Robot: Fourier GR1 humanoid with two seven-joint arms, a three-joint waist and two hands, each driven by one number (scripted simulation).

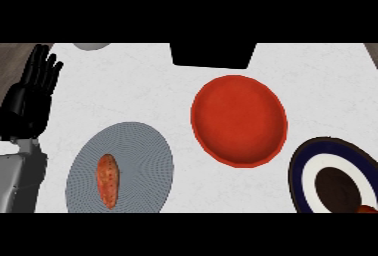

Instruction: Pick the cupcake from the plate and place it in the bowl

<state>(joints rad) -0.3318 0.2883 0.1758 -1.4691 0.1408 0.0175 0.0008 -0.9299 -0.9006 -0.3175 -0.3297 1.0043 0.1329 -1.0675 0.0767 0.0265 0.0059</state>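
Observation:
An orange-red cupcake sits at the edge of the dark brown middle of a dark blue-rimmed plate [304, 165] at the lower right; part of both is cut off by the view's edge. The red bowl [238, 120] stands in the middle of the white counter, up and left of that plate, with nothing in it. My left hand [31, 95] rests open at the far left edge, fingers up, far from the cupcake and the bowl. My right hand does not show.
A grey plate [133, 145] at the lower left holds an orange sweet potato [108, 180]. A black object [214, 54] sits at the counter's back edge, behind the bowl. A grey round thing [92, 46] peeks in at the top left. Only a small red [367, 209] part of the cupcake shows.

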